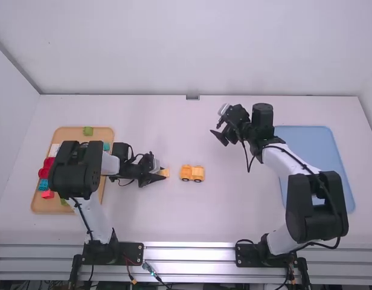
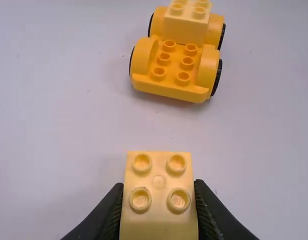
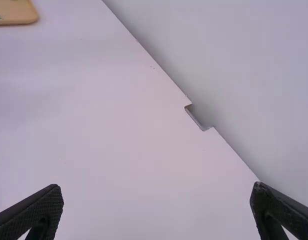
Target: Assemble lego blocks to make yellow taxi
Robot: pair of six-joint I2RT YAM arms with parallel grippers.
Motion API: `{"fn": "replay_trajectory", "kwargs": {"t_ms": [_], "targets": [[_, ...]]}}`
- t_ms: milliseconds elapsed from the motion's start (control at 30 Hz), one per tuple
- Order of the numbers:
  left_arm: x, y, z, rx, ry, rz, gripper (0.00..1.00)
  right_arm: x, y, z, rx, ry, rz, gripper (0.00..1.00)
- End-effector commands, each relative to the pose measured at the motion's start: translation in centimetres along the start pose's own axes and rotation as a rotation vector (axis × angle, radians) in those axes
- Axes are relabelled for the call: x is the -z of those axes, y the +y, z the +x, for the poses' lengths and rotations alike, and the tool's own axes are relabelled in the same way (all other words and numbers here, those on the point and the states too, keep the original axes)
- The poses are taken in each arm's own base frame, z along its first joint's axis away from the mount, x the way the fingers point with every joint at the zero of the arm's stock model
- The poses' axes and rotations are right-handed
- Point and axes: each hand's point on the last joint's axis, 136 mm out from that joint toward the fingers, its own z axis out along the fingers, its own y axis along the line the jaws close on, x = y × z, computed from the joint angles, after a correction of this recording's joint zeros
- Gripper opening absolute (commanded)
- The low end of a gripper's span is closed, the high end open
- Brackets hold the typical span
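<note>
Yellow taxi [image 1: 192, 173] sits part-built midway between the table's [image 1: 234, 217] side edges: wheeled base [image 2: 174, 65] topped by one block [image 2: 185, 29]. Left gripper [image 2: 158, 186] clasps a pale block [image 2: 159, 220], probably still to mount; right gripper [image 3: 156, 186] is spread wide.

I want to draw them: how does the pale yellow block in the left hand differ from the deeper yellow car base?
The pale yellow plastic block is held in the left hand; the deeper yellow wheeled car base stands on the table. The block is smaller than the base. Both have round studs.
</note>
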Motion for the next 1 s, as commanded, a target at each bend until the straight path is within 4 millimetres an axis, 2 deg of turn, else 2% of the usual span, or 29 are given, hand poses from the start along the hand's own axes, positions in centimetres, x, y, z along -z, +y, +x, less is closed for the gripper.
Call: {"fn": "replay_trajectory", "kwargs": {"t_ms": [0, 167, 267, 333, 400, 433, 500, 533, 633, 667, 733, 833, 967], "targets": [[-0.1, -0.6, 0.3, -0.013, -0.008, 0.014, 0.27, 0.0, -0.1, -0.3, 0.004, -0.009, -0.001, 0.98], [0.0, 0.3, -0.8, -0.007, -0.043, 0.012, 0.26, 0.0, 0.2, -0.4, 0.000, -0.017, -0.018, 0.99], [0.3, 1.2, -2.9, -0.045, -0.131, 0.022, 0.18, 0.1, 1.5, -0.3, -0.027, -0.024, -0.081, 0.98], [0.3, 1.5, -3.7, -0.058, -0.162, 0.027, 0.19, 0.1, 2.2, -0.2, -0.037, -0.025, -0.115, 0.99], [0.2, 1.9, -5.0, -0.086, -0.202, 0.042, 0.19, 0.5, 4.4, 0.4, -0.005, -0.027, -0.218, 0.98], [0.2, 2.0, -5.1, -0.089, -0.206, 0.044, 0.19, 0.6, 4.8, 0.4, 0.001, -0.030, -0.236, 0.99], [-0.1, 2.1, -6.1, -0.116, -0.230, 0.059, 0.21, 1.4, 7.5, 0.7, 0.028, -0.053, -0.358, 0.99], [-0.1, 2.1, -6.2, -0.119, -0.232, 0.061, 0.21, 1.5, 7.8, 0.7, 0.031, -0.056, -0.373, 0.98], [-1.0, 2.1, -7.2, -0.120, -0.228, 0.088, 0.20, 2.5, 11.4, 1.0, 0.078, -0.081, -0.513, 0.99], [-1.0, 2.1, -7.2, -0.120, -0.228, 0.088, 0.20, 2.5, 11.4, 1.0, 0.078, -0.081, -0.513, 0.99], [-1.8, 1.8, -7.7, -0.112, -0.214, 0.115, 0.17, 2.4, 13.4, 1.7, 0.106, -0.073, -0.552, 0.99], [-2.7, 1.4, -8.0, -0.124, -0.186, 0.138, 0.14, 2.1, 15.0, 2.2, 0.115, -0.093, -0.564, 0.99], [-3.8, 0.7, -8.2, -0.111, -0.139, 0.173, 0.13, 1.4, 15.7, 2.8, 0.059, -0.118, -0.515, 0.99]]}}
